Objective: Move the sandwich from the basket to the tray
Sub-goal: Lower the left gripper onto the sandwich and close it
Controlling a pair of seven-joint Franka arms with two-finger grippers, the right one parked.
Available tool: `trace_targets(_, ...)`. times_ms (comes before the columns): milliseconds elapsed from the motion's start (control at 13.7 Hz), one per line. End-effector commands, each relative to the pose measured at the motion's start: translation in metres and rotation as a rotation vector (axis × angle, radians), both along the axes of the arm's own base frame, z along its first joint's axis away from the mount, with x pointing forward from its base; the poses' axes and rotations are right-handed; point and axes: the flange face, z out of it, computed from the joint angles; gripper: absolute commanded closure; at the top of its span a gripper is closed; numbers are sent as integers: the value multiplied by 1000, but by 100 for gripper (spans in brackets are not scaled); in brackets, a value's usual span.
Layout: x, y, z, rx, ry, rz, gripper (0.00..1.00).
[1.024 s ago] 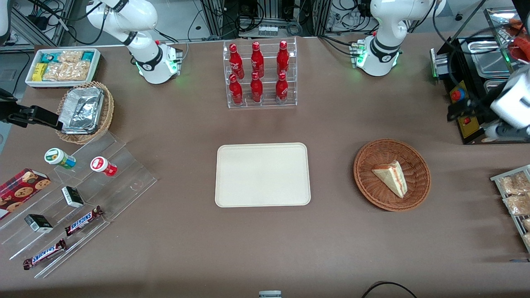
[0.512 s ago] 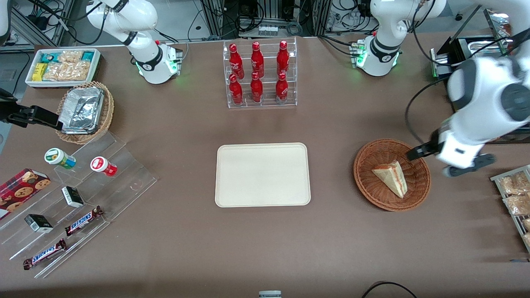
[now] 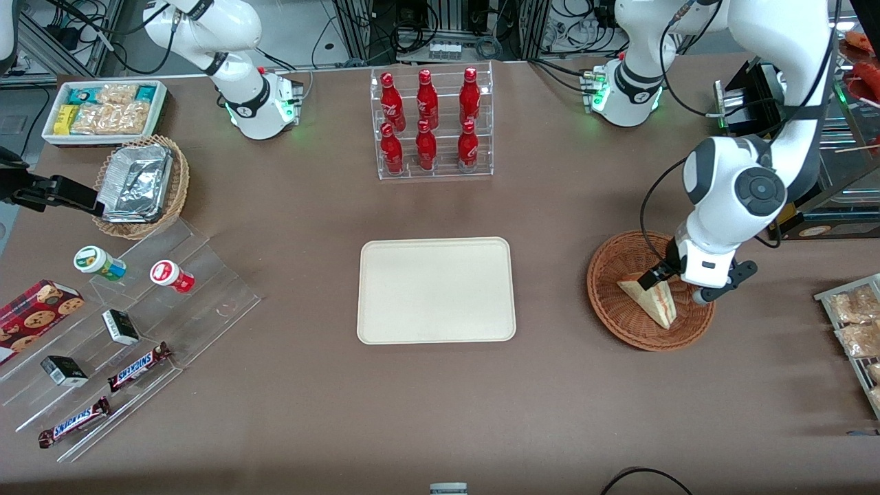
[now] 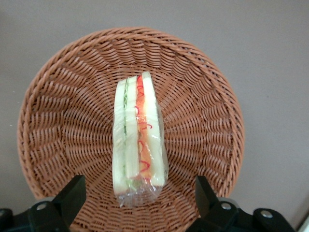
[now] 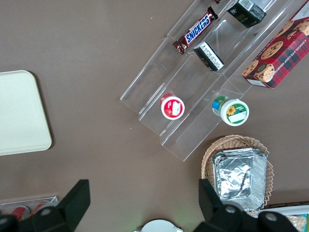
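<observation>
Gripper (image 4: 137, 205) hangs wide open over the sandwich (image 4: 137, 147) in the basket (image 4: 203, 96); lower straight, straddling its bread faces at three and nine o'clock.

One second ago the working arm was at the edge of the front view, toward its own end of the counter, clear of the basket (image 3: 650, 291). Half a second ago it had swung in, with the pincer above the basket rim farthest from the tray (image 3: 436, 289). Now the arm stands over the basket, and the pincer (image 3: 677, 283) has come in directly above the sandwich (image 3: 653, 301), covering its upper corner in the front view. The wrist view shows the fingers (image 4: 71, 194) spread wide, straddling the sandwich (image 4: 138, 137).
</observation>
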Motion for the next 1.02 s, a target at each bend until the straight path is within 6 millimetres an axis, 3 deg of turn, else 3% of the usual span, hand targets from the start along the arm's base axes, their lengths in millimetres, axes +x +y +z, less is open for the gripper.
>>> trace_targets(0,5,1,-18,4,-31,43,0)
trace_targets(293,6,3,-42,5,-22,48,1)
trace_targets(366,7,4,-49,5,-19,54,6)
trace_targets(585,6,3,-51,5,-15,63,63)
trace_targets(732,6,3,-47,5,-21,65,79)
trace_targets(878,7,3,-29,8,-14,60,79)
trace_targets(951,9,1,-7,25,4,39,79)
